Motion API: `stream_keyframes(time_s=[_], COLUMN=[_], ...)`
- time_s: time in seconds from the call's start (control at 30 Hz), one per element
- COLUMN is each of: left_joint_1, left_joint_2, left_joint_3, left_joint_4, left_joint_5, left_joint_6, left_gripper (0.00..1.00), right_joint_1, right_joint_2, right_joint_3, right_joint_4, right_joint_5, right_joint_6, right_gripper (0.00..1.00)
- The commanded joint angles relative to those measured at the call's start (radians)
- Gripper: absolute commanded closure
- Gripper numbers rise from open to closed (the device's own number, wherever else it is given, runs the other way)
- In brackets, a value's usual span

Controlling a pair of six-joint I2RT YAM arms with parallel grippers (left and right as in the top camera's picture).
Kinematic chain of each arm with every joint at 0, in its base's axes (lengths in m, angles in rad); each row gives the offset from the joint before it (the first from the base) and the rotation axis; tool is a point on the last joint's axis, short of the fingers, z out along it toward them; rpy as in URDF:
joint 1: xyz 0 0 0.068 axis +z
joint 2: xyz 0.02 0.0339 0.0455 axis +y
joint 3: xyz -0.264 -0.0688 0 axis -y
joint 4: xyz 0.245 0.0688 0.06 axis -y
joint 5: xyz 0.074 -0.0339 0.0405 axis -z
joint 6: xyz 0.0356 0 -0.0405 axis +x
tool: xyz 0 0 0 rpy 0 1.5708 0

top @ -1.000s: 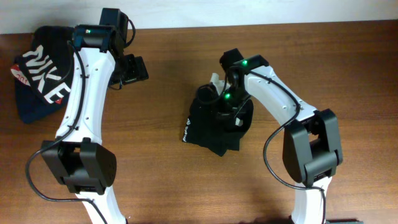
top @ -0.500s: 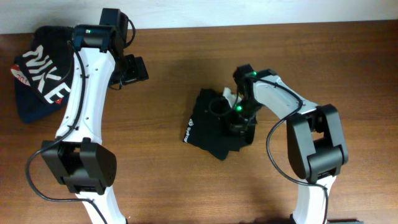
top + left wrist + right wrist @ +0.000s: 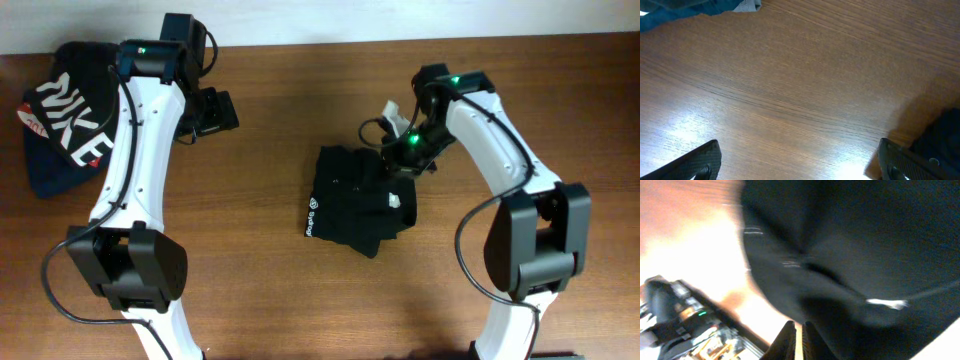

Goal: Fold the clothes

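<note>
A brown wooden surface (image 3: 270, 290) fills the overhead view. The left arm (image 3: 140, 150) stretches up the left side of the frame, its pincer (image 3: 799, 165) spread wide over bare wood, gripping nothing. The right arm (image 3: 500, 160) rises from the lower right and hooks in toward centre. Its pincer (image 3: 798, 327) is closed to a sliver by the upper right edge of the black T-shirt (image 3: 355, 200), bunched at centre. The blurred wrist view hides whether any cloth is pinched. A dark NIKE garment (image 3: 65, 130) lies at upper left, partly behind the left arm.
</note>
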Motion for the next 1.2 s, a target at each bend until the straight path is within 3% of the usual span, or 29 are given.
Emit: stream_keyframes(time_s=[0.0, 0.2, 0.47, 0.7, 0.9, 1.03, 1.17], left_joint_1=[0.000, 0.000, 0.000, 0.000, 0.000, -0.002, -0.002], left_joint_2=[0.007, 0.007, 0.007, 0.007, 0.007, 0.007, 0.007], left_joint_3=[-0.004, -0.004, -0.004, -0.004, -0.004, -0.004, -0.004], left_joint_4=[-0.001, -0.001, -0.001, -0.005, -0.017, -0.024, -0.026], left_joint_5=[-0.016, -0.015, -0.015, -0.015, -0.015, -0.015, -0.015], left_joint_6=[-0.008, -0.008, -0.008, -0.008, -0.008, -0.008, -0.008], left_gripper=[0.01, 0.01, 0.01, 0.01, 0.01, 0.01, 0.01], right_joint_1=[0.003, 0.006, 0.003, 0.004, -0.003, -0.016, -0.038], right_joint_2=[-0.028, -0.028, -0.028, -0.028, -0.021, -0.006, -0.005], right_joint_3=[0.014, -0.135, -0.478, -0.577, -0.610, -0.611, -0.605], right_joint_4=[-0.056, -0.071, 0.216, 0.413, 0.476, 0.506, 0.542], right_joint_5=[-0.267, -0.409, -0.515, -0.407, -0.346, -0.189, -0.125], right_joint_6=[-0.185, -0.330, -0.322, -0.158, -0.143, -0.027, -0.001], right_gripper=[0.88, 0.88, 0.84, 0.82, 0.79, 0.79, 0.79])
